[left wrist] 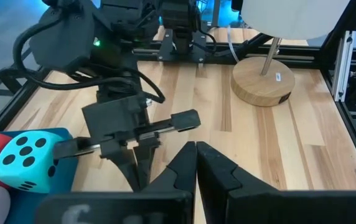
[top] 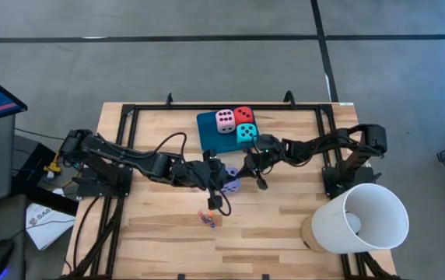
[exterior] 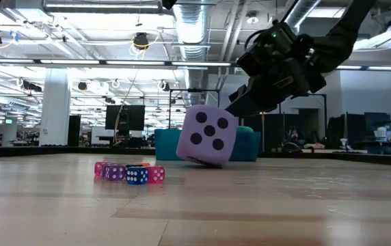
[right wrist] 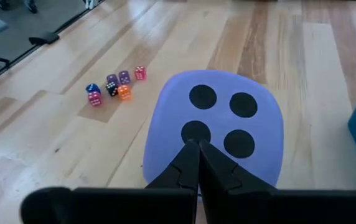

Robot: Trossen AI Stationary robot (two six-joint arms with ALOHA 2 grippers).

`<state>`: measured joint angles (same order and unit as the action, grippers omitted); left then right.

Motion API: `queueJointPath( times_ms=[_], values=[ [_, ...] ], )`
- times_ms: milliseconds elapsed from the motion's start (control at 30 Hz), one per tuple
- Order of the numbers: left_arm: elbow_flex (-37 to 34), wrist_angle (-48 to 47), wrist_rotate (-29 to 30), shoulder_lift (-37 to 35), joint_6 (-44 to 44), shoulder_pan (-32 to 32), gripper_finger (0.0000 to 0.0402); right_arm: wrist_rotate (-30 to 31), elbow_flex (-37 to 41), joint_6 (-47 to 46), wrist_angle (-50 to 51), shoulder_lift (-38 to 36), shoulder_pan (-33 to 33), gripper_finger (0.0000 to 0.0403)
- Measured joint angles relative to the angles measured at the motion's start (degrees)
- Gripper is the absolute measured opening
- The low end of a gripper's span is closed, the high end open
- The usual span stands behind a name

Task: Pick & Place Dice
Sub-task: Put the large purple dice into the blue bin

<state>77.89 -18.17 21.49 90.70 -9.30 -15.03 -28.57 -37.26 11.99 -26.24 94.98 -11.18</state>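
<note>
Wooden slats make up the desk [top: 285, 233], with a grey floor around it and an open office hall behind. At its far edge a teal tray [top: 207, 128] already carries three dice: pink [top: 225, 120], red [top: 244, 115] and turquoise [top: 246, 134], packed close together. The purple die [exterior: 207, 136] is the one left; it sits tilted on one edge near the desk's middle, just short of the tray, between the two arms. The left tool [top: 216, 204] is pinched fully shut on nothing and hangs high above the desk. The right tool [right wrist: 197, 149] is also fully shut, empty, with its tip at the four-pip face, though I cannot tell whether it touches. A heap of tiny dice [exterior: 128, 172] lies nearby, and a white lamp [top: 360, 218] stands at the near right corner. By my reading, three quarters are done; one tool must spread wide, take the purple die and carry it to the tray
</note>
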Motion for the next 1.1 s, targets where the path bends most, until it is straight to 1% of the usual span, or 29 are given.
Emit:
queueJointPath(
  times_ms=[100, 233, 367, 500, 767, 1000, 1100],
  values=[
    [0.00, -0.04, -0.02, 0.00, 0.00, 0.00, 0.0000, 0.51, 0.15, 0.07, 0.94, -2.13, 0.15, 0.0000],
    [0.00, -0.21, -0.02, 0.00, 0.02, 0.00, 0.0000, -0.90, 0.07, 0.32, 1.95, -8.56, 0.17, 0.0000],
    [0.00, -0.97, -0.02, 0.00, 0.02, 0.02, 0.0000, -1.11, 0.07, 2.88, 8.01, -15.51, 0.12, 0.0000],
    [-0.32, -2.22, -0.04, 0.00, 0.00, 0.00, 0.0000, -0.93, 0.07, 5.08, 16.14, -22.17, -0.95, 0.0000],
    [-9.13, 4.55, 0.09, -0.44, -0.35, 0.16, 0.0000, -0.91, 0.07, 6.48, 24.01, -31.21, -4.96, 0.0000],
    [-16.13, 9.31, 0.07, -0.44, -1.43, 2.26, 0.0000, -0.91, 0.07, 8.17, 27.29, -35.35, -9.30, 0.0000],
    [-17.84, 10.60, -0.10, -0.44, 0.57, 3.67, 0.0000, -0.93, 0.07, 8.64, 27.17, -35.89, -11.03, 0.0000]
  ],
)
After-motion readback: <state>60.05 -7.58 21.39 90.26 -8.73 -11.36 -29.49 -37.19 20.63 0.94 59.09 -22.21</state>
